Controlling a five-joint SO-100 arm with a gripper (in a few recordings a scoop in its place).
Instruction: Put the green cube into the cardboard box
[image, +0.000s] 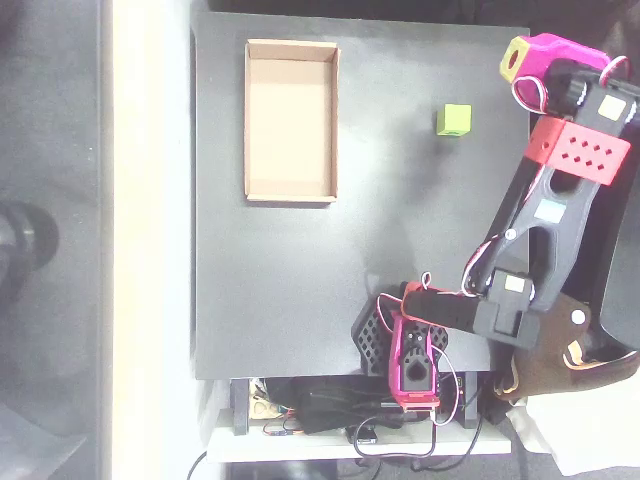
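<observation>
The green cube (454, 119) lies alone on the black table top, right of centre near the far edge. The cardboard box (291, 121) is a shallow tan tray at the upper left of the mat, with nothing on its floor. My magenta gripper (518, 62) hangs at the upper right and points left. It has a yellow-green patch at its tip. It is a little to the right of the cube and above it in the picture, not touching it. I see no gap between its fingers, and how the jaws stand is unclear.
The arm's black forearm (548, 215) and red wrist block (578, 150) run down the right edge to the base (408, 355) at the mat's near edge. Cables (350, 420) trail below it. Bare black mat (390, 190) lies between cube and box.
</observation>
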